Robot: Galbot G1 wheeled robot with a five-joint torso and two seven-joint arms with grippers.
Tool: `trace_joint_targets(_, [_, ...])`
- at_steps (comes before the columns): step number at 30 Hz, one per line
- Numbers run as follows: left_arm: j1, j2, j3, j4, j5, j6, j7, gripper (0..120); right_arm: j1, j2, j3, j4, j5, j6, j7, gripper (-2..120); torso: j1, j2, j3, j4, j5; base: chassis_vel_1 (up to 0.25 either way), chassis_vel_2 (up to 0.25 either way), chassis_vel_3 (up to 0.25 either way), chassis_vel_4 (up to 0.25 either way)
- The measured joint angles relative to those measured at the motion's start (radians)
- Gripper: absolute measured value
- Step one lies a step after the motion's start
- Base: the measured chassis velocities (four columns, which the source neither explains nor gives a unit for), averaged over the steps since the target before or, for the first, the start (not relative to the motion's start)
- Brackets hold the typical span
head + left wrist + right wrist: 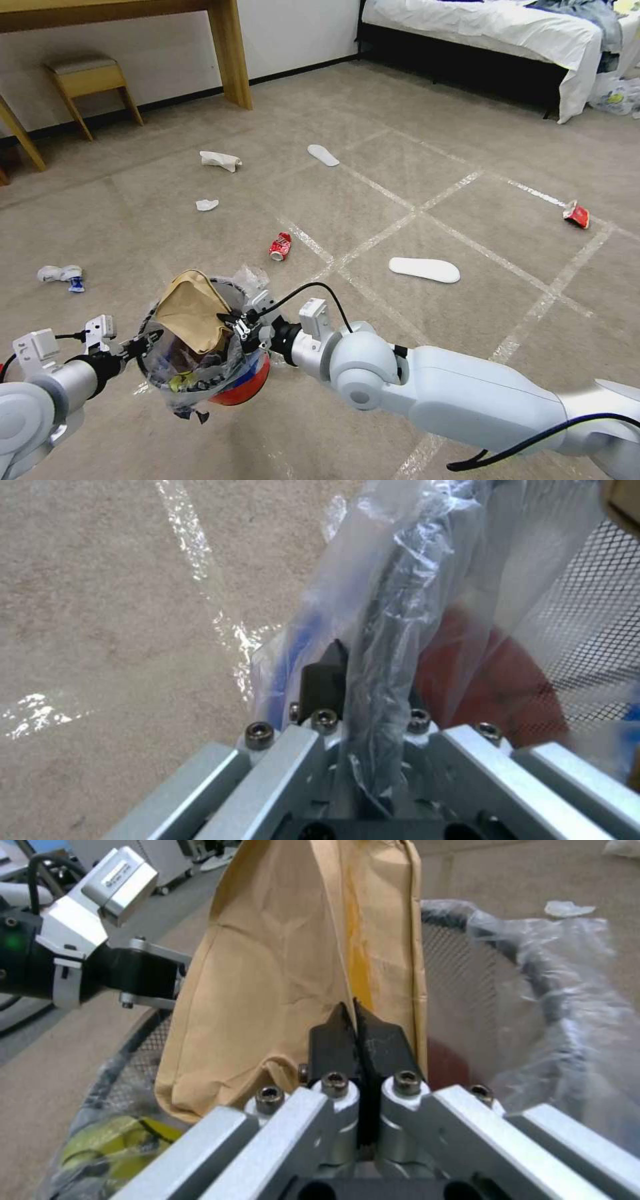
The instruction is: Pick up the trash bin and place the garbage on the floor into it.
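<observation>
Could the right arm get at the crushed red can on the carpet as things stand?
Probably not yet: the right gripper is shut on the brown paper bag over the trash bin; the carpet around the red can looks clear.

White walls, wooden desk (227,47), stool (90,77), bed (493,33).

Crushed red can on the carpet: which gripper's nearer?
Right. The right gripper, shut on the brown paper bag over the trash bin, sits on the can's side; the left gripper clamps the bin's opposite rim, farther off.
</observation>
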Motion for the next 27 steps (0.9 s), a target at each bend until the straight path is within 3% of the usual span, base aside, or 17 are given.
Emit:
trace_joint_targets(22, [0.002,-0.011,-0.005,-0.010,-0.004,0.000,-0.002,1,-0.029,-0.008,-0.022,0.017,-0.019,-0.004,0.021,0,0.000,0.000,0.000,-0.0001,0.0001,0.000,0.000,0.000,0.000])
trace_joint_targets(24, [0.002,-0.012,-0.005,-0.010,-0.004,0.000,-0.002,1,-0.034,-0.016,-0.019,0.023,-0.019,-0.011,0.027,9,0.000,0.000,0.000,-0.0001,0.0001,0.000,0.000,0.000,0.000])
trace_joint_targets(27, [0.002,-0.012,-0.006,-0.010,-0.003,0.000,-0.002,1,-0.036,-0.020,-0.018,0.026,-0.020,-0.013,0.028,12,0.000,0.000,0.000,-0.0001,0.0001,0.000,0.000,0.000,0.000])
